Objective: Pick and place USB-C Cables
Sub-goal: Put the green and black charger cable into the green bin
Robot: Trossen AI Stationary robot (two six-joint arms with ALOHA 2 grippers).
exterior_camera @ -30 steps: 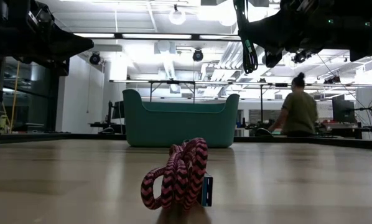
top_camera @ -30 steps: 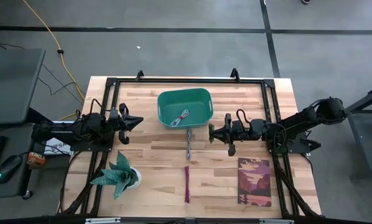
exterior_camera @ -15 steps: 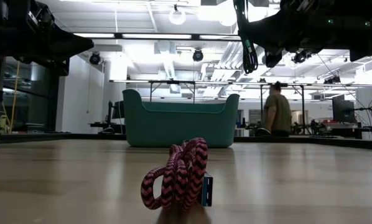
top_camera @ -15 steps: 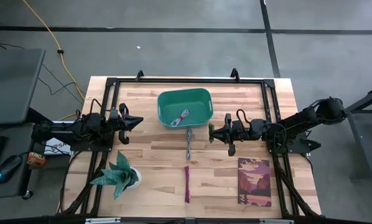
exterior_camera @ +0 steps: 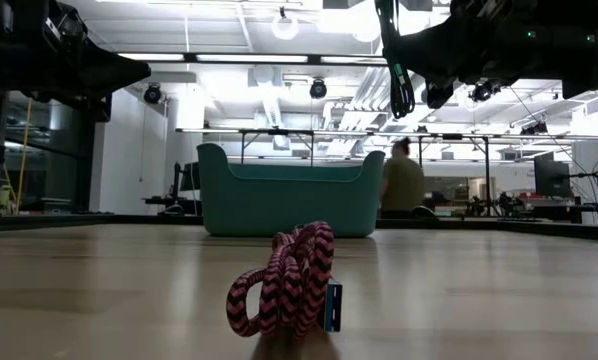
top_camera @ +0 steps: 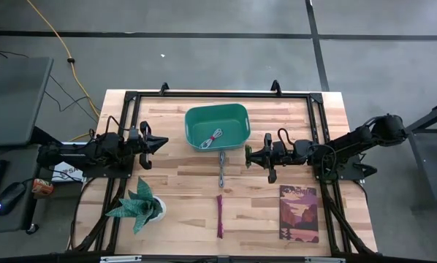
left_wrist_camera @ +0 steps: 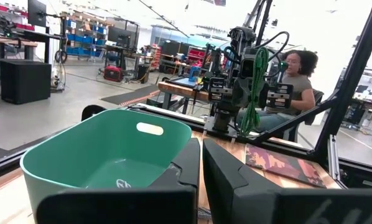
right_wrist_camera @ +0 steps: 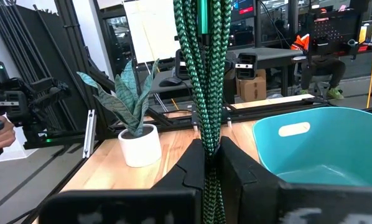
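The green cable bundle (right_wrist_camera: pixel 204 74) is in my right gripper (top_camera: pixel 251 155), above the table just right of the teal bin (top_camera: pixel 216 109); it also shows in the left wrist view (left_wrist_camera: pixel 255 87) and the low view (exterior_camera: pixel 399 85). The white-and-red cable (top_camera: pixel 215 137) lies inside the bin. The grey cable (top_camera: pixel 221 169) lies on the table in front of the bin, and the dark maroon cable (top_camera: pixel 220 216) lies nearer the near edge (exterior_camera: pixel 289 280). My left gripper (top_camera: pixel 162 142) hovers shut left of the bin, touching nothing. My right gripper pinches the green cable bundle between its two fingers at about mid-length (right_wrist_camera: pixel 209 140). The fingers come level from the table's right side and lie across the bundle. The bundle stands roughly upright, part above and part below the fingers, lifted clear of the table.
A potted plant (top_camera: pixel 142 206) stands near the near left corner and a book (top_camera: pixel 299 213) lies near the near right corner. A black frame (top_camera: pixel 218 95) runs around the table's far and side edges. A person (exterior_camera: pixel 403 185) is in the room beyond the table.
Neither arm nor any cable has moved. The person in the room beyond has walked toward the left of the low view.
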